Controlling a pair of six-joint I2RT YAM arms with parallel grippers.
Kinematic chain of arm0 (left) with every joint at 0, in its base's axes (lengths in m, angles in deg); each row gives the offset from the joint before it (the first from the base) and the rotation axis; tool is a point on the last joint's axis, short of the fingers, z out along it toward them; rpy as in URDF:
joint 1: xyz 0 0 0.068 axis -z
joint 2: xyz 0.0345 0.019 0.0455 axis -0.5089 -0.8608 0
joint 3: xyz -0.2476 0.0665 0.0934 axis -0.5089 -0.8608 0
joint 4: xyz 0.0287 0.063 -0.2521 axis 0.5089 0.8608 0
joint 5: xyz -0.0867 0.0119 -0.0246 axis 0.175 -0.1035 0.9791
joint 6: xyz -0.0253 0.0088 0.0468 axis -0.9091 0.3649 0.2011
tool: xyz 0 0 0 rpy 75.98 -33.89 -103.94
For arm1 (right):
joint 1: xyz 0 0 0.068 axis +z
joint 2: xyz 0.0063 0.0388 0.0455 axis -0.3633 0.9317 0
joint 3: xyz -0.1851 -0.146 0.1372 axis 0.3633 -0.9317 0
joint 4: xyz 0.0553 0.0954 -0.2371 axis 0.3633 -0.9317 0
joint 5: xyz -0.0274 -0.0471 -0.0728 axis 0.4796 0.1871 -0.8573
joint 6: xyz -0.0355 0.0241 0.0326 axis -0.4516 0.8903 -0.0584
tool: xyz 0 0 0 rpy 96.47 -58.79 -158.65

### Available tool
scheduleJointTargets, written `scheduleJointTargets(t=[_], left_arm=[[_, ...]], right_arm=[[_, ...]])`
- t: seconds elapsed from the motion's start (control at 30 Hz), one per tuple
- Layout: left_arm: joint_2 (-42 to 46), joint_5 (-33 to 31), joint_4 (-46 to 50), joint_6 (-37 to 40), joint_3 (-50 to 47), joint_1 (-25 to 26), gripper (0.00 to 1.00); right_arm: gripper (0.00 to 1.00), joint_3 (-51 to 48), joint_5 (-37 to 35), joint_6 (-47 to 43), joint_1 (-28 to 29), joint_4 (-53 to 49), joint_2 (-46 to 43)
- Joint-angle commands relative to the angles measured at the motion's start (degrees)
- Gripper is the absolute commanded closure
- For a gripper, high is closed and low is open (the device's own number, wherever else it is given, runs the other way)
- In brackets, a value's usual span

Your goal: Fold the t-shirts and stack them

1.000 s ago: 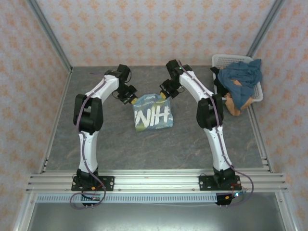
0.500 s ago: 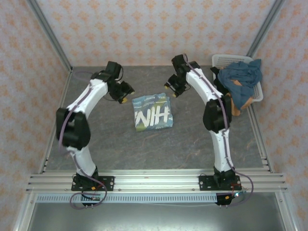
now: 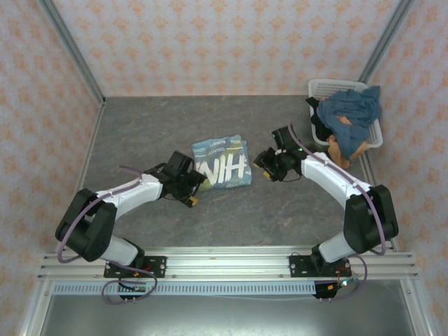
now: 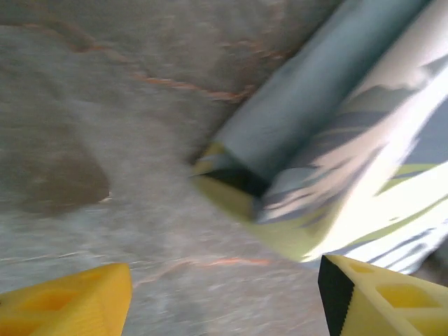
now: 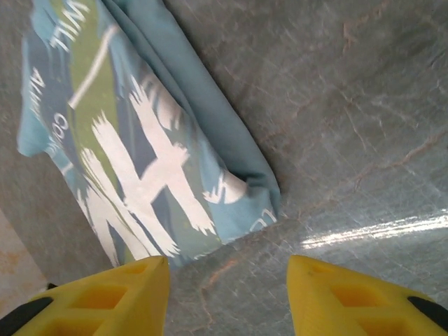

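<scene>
One sky-blue t-shirt (image 3: pixel 222 162) is found folded; slate-blue t-shirt (image 3: pixel 350 108) and orange-tan t-shirt (image 3: pixel 348 148) are left at basket (image 3: pixel 327 86). Left end effector (image 3: pixel 192 190), right end effector (image 3: pixel 268 166): partly open, empty.

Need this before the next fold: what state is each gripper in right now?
Left gripper: open, holding nothing.
Right gripper: open, holding nothing.
</scene>
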Motion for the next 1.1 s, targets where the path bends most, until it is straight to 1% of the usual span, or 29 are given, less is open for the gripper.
scheduleJointTargets(t=[0.0, 0.17, 0.23, 0.37, 0.47, 0.57, 0.6, 0.7, 0.8, 0.9, 1.03, 1.07], left_arm=[[-1.2, -5.1, -11.2, -7.2, 0.9, 1.0, 0.27], [-4.9, -4.7, -10.2, -8.0, 0.7, 1.0, 0.35], [-5.8, -5.1, -7.4, -7.3, 1.8, 1.1, 0.38], [-7.8, -5.9, 2.3, -4.7, 7.1, 1.1, 0.4], [-10.0, -6.4, 3.0, -3.8, 9.3, 1.1, 0.41], [-13.1, -6.8, 2.7, -3.5, 11.1, 0.9, 0.5], [-14.3, -6.9, 2.6, -3.2, 11.8, 0.9, 0.56], [-16.7, -8.0, 7.4, -1.3, 15.7, 0.9, 0.73], [-18.7, -7.8, 9.8, -0.4, 18.5, 0.9, 0.84], [-19.5, -7.8, 13.6, 0.3, 20.7, 1.0, 0.91], [-18.3, -8.4, 17.6, 0.6, 21.2, 0.9, 0.94], [-17.9, -8.7, 18.2, 1.0, 21.0, 0.9, 0.96]], right_arm=[[0.52, -0.1, 1.8, -1.1, 0.4, 4.7, -1.9], [0.52, 0.9, 2.6, -1.5, 0.4, 3.4, -1.3], [0.52, 1.1, 2.4, -1.3, 0.4, 3.2, -1.6], [0.52, 1.2, 2.3, -1.1, 0.4, 2.6, -1.8], [0.52, 0.9, 2.1, -0.9, 0.4, 2.4, -1.8], [0.53, 0.7, 1.8, -0.5, 0.5, 2.3, -2.1], [0.53, 0.7, 1.8, -0.3, 0.4, 2.3, -2.2], [0.53, 1.0, 1.5, -0.1, 0.4, 1.5, -2.6], [0.53, 0.9, 0.8, 0.2, 0.4, 1.0, -3.2], [0.53, 0.7, 0.3, 0.5, 0.4, 0.5, -3.6], [0.54, 0.2, -0.4, 0.8, 0.4, 0.1, -4.4], [0.54, 0.0, -0.5, 0.8, 0.4, 0.1, -4.6]])
